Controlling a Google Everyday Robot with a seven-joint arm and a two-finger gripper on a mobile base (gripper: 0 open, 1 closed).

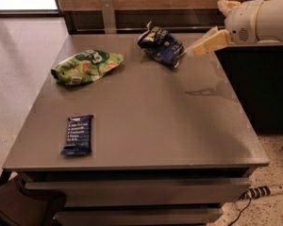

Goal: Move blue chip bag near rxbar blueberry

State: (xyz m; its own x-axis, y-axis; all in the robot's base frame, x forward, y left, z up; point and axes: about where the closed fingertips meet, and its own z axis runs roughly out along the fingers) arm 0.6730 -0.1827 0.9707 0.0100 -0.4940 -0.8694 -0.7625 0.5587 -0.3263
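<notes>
The blue chip bag (161, 46), dark navy with white lettering and wrinkled foil, lies at the far middle-right of the grey table (146, 112). The rxbar blueberry (78, 134), a small flat dark blue wrapper with white text, lies near the table's front left. My gripper (194, 49) reaches in from the right on a white arm, hovering above the table just right of the chip bag, its tip close to the bag's right edge. It holds nothing that I can see.
A bright green snack bag (86, 66) lies at the table's left, between the chip bag and the bar. A dark cabinet (259, 88) stands right of the table. A power strip (264, 191) lies on the floor at the lower right.
</notes>
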